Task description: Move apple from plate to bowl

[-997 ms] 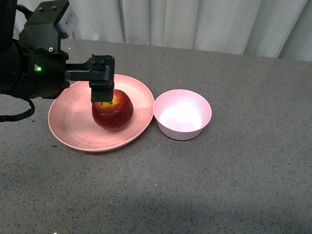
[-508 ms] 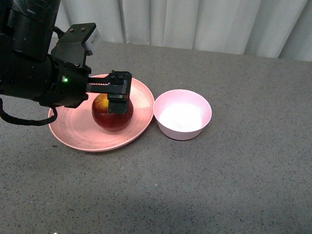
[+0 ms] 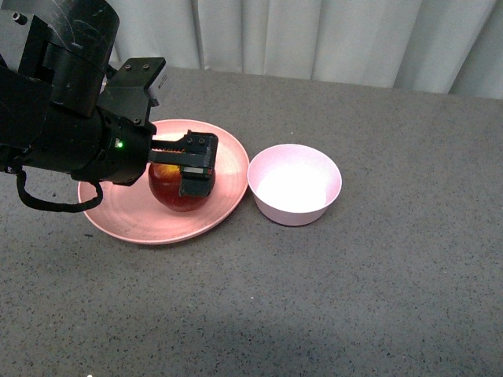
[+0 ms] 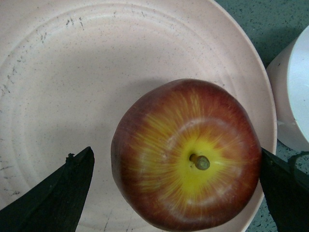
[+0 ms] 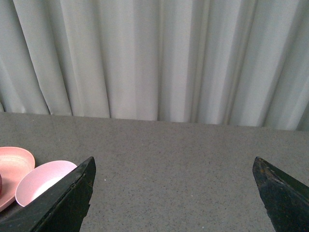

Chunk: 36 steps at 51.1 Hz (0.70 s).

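Note:
The dark-red apple [image 3: 168, 191] sits on the wide pink plate [image 3: 118, 214], right of its middle. The small pale pink bowl [image 3: 294, 184] stands empty just right of the plate. My left gripper [image 3: 187, 166] is open and lowered over the apple. In the left wrist view the apple [image 4: 186, 154] lies stem up between the two black fingers [image 4: 53, 198], with a gap on one side; contact on the other side is unclear. The plate [image 4: 72, 72] and the bowl's edge [image 4: 294, 92] show there too. My right gripper [image 5: 174, 164] is open and empty above the table, out of the front view.
The grey speckled table [image 3: 354, 298] runs to a pale curtain [image 3: 314, 35] at the back. In the right wrist view the plate [image 5: 14, 164] and bowl [image 5: 41, 181] show at one edge, with bare table [image 5: 183, 159] ahead.
My left arm has moved right and down over the plate. Its open fingers, which hung above the apple's top, now straddle the apple. Apple, plate and bowl have not moved.

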Each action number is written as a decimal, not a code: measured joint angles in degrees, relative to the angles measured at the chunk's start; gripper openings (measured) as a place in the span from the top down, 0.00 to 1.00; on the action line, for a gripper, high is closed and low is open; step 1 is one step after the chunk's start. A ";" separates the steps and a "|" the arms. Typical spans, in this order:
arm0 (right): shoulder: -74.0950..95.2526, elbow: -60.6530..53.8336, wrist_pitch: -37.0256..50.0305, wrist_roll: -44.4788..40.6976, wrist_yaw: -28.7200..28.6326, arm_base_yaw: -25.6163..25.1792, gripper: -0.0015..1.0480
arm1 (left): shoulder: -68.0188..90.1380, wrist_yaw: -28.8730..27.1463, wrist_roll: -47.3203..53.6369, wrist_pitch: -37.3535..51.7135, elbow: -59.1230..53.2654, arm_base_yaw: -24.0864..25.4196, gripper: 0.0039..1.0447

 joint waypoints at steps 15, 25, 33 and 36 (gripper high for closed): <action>0.00 0.00 0.00 0.00 0.00 0.00 0.09 | -1.27 0.00 -0.09 0.72 -0.74 -0.85 0.32; 0.00 0.00 0.00 0.00 0.00 0.00 0.09 | -5.55 1.46 -0.42 0.72 0.04 -5.01 0.33; 0.00 0.00 0.00 0.00 0.00 0.00 0.09 | -5.60 1.16 -0.55 -0.17 3.21 -8.70 0.33; 0.00 0.00 0.00 0.00 0.00 0.00 0.09 | -4.61 0.39 -0.79 -0.42 5.14 -10.49 0.33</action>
